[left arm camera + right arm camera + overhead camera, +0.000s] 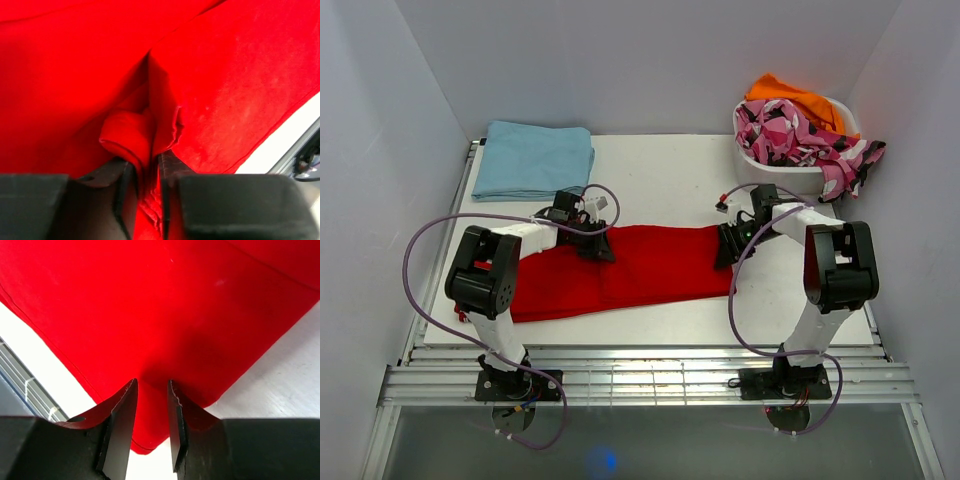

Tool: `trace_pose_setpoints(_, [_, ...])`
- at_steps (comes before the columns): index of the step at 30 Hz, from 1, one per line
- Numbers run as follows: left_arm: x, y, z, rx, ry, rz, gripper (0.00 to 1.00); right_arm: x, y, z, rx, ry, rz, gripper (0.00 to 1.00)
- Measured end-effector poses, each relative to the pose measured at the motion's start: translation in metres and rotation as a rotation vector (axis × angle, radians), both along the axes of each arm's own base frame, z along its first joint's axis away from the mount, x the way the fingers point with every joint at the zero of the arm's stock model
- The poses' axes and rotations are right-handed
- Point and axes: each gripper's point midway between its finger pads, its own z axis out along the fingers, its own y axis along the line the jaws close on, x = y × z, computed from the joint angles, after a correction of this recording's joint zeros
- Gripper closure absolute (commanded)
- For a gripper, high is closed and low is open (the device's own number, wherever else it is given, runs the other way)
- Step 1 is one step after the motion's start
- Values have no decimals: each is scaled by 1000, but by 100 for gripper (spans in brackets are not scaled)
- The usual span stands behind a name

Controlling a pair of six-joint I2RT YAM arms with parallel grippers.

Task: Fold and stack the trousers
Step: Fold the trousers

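The red trousers (650, 268) lie flat across the white table, folded lengthwise into a long strip. My left gripper (596, 244) is at the strip's far edge, left of middle. In the left wrist view my left gripper (149, 162) is slightly open around a bunched fold of the trousers (240, 90). My right gripper (728, 247) is at the strip's right end. In the right wrist view my right gripper (151, 382) has its jaws a little apart, astride the flat corner of the trousers (150, 305), with no cloth bunched between them.
A folded light blue garment (533, 158) lies at the back left. A white basket (790, 178) at the back right holds a pink-black-white patterned garment (790, 130) and an orange one (790, 95). Metal slats (650, 380) run along the table's near edge.
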Motion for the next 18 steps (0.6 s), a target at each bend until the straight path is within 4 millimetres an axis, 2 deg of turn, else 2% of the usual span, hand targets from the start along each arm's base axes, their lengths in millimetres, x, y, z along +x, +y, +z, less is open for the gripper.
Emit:
trace_pose_setpoints(3, [4,5,2,37,-7,0,51,-6,0,-12,-1,28,4,67])
trace_pose_setpoints(7, [13,12,9,93,-34,-28,42,-8,3,-14,43,33,0,69])
trace_pose_setpoints(9, [17,17,15,117,-50,-57,20,-10,4,-14,67,26,-5,73])
trace_pose_setpoints(10, [18,20,18,126,-65,-75,17,-11,4,-15,76,18,-6,76])
trace_pose_setpoints(11, [20,22,21,131,-75,-86,2,-14,5,-15,84,15,-10,77])
trace_pose_setpoints(15, [13,34,41,123,-109,-137,2,-25,7,-16,116,41,-37,81])
trace_pose_setpoints(18, [2,32,64,61,-117,-192,3,-27,7,-16,133,69,-62,83])
